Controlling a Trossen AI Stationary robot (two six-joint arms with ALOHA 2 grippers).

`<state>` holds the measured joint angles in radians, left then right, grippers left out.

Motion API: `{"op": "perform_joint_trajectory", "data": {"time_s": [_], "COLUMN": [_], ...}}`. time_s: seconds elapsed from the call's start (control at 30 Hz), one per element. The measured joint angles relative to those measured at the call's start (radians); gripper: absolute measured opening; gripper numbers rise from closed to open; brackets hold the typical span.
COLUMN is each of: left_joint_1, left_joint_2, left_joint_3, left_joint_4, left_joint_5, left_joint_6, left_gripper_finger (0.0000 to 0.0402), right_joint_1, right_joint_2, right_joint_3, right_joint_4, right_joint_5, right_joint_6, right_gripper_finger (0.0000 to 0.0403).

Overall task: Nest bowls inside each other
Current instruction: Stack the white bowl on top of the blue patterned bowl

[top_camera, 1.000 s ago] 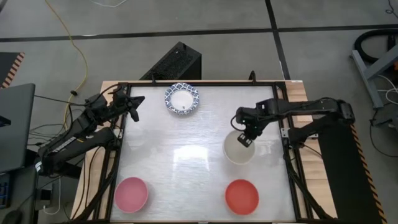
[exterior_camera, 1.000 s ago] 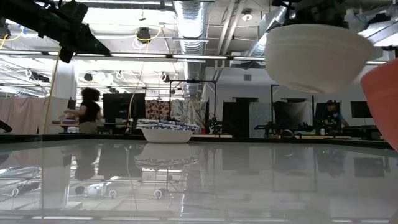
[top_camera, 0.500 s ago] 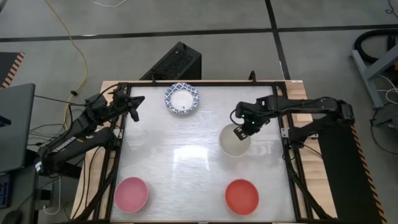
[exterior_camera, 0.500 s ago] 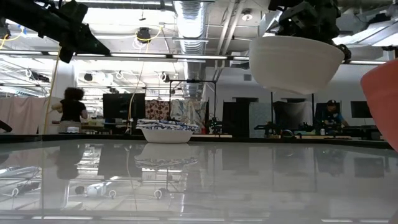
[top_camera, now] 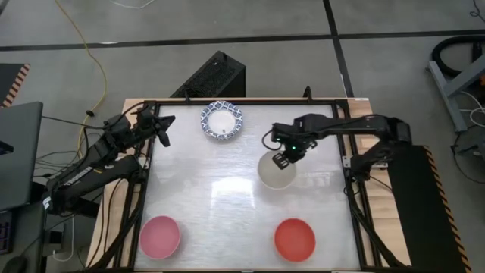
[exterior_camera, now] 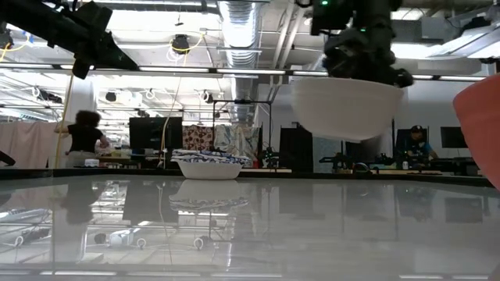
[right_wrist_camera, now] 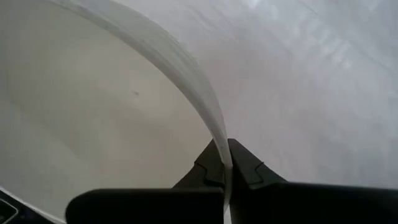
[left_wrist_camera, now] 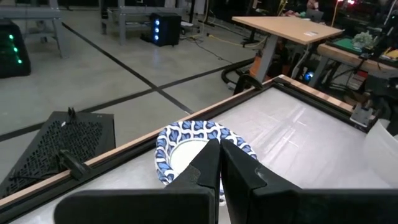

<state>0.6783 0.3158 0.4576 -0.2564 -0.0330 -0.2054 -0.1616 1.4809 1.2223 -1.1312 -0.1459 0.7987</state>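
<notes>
I had the right gripper point(top_camera: 283, 157) clamped on the rim of the plain white round bowl point(top_camera: 276, 172) — held clear above the glossy white table point(top_camera: 227, 205), well to the right of the blue-patterned scalloped bowl point(top_camera: 223, 121) and nearer me. The smooth pink bowl point(top_camera: 160, 236) and the smooth red bowl point(top_camera: 295, 239) sat far from that patterned bowl, along the near edge. The left gripper point(top_camera: 164, 130) waited just left of it — fingers pressed together, empty.
</notes>
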Motion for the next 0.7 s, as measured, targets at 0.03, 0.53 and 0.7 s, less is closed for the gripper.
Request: {"op": "perform_joint_trajectory", "data": {"time_s": [0.03, 0.53, 0.7], "left_joint_1": [0.000, 0.000, 0.000], "left_joint_2": [0.000, 0.000, 0.000], "left_joint_3": [0.000, 0.000, 0.000], "left_joint_4": [0.000, 0.000, 0.000], "left_joint_5": [0.000, -0.001, -0.001], "left_joint_6": [0.000, 0.000, -0.001], "left_gripper_finger": [0.0000, 0.0000, 0.0000], "right_joint_1": [0.000, -0.060, -0.082], "right_joint_2": [0.020, 0.330, 0.427], "right_joint_3": [0.025, 0.400, 0.522], "right_joint_4": [-0.009, -0.089, -0.096], "right_joint_5": [0.000, 0.017, 0.016], "right_joint_6": [-0.022, -0.322, -0.397], "right_gripper_finger": [0.0011, 0.0010, 0.0010]}}
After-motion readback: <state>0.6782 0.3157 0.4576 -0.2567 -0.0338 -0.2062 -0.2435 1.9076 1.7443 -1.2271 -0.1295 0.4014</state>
